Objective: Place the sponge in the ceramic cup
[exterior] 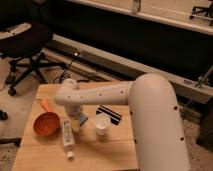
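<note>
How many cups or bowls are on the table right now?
2. The orange bowl sits near the table's left edge; the ceramic cup stands right of centre. The gripper hangs between them, by the sponge. The arm may hide others.

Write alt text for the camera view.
A white robot arm reaches over a wooden table, its gripper down at the blue sponge, beside the white ceramic cup. An orange bowl and a black striped rectangle lie nearby.
</note>
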`<state>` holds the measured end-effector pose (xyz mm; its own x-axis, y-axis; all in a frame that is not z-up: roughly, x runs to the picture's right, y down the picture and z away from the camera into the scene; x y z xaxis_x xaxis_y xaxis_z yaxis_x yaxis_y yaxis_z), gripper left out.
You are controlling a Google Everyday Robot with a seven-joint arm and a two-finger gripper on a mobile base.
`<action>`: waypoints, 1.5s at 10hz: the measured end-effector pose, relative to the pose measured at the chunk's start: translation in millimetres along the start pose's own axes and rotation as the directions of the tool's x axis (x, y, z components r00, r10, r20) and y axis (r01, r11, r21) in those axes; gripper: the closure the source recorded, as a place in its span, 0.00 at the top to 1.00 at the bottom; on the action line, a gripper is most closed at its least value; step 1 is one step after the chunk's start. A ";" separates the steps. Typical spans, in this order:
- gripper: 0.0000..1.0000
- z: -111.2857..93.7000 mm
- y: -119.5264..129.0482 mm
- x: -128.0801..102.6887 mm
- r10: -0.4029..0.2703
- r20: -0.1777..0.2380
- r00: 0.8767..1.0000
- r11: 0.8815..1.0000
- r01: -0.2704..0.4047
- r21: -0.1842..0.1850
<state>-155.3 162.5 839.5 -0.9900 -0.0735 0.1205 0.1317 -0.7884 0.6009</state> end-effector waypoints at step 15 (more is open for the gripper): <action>0.80 15.4 -1.5 20.3 0.038 0.023 0.999 0.995 -0.040 0.091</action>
<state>-174.8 171.7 853.2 -0.9829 -0.0891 0.1611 0.1748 -0.7264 0.6647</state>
